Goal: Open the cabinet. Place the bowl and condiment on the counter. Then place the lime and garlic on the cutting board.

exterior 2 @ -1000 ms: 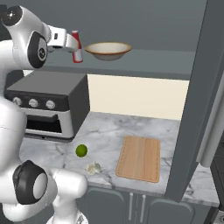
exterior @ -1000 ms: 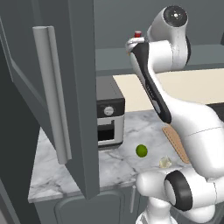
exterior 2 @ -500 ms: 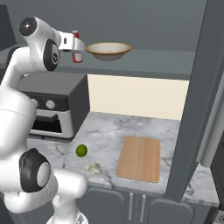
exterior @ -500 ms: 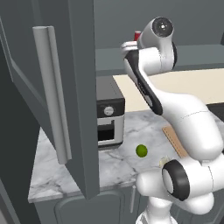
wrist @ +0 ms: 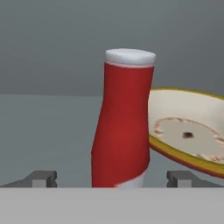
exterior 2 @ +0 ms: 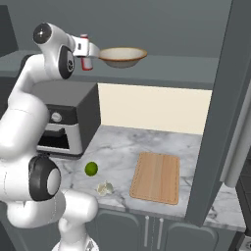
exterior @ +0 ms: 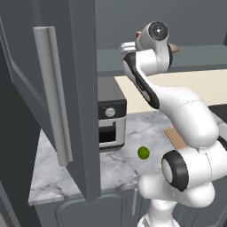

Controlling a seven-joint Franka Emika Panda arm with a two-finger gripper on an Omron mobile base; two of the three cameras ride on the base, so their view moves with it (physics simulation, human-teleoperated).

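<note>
The cabinet stands with both doors swung wide. On its shelf a red condiment with a pale cap stands upright, and the beige bowl sits just to its right. My gripper is open, one fingertip on each side of the bottle's base with gaps to it. From the right base view the gripper reaches the condiment beside the bowl. Below on the counter lie the lime, the garlic and the bare cutting board.
A dark toaster oven stands on the counter's left end under the shelf. The left cabinet door with its bar handle juts out close to the arm. The right door hangs over the counter's right end.
The arm has swung and pushed the hand further into the cabinet, so the open fingers now flank the condiment. Bowl, lime, garlic and board have not moved.
</note>
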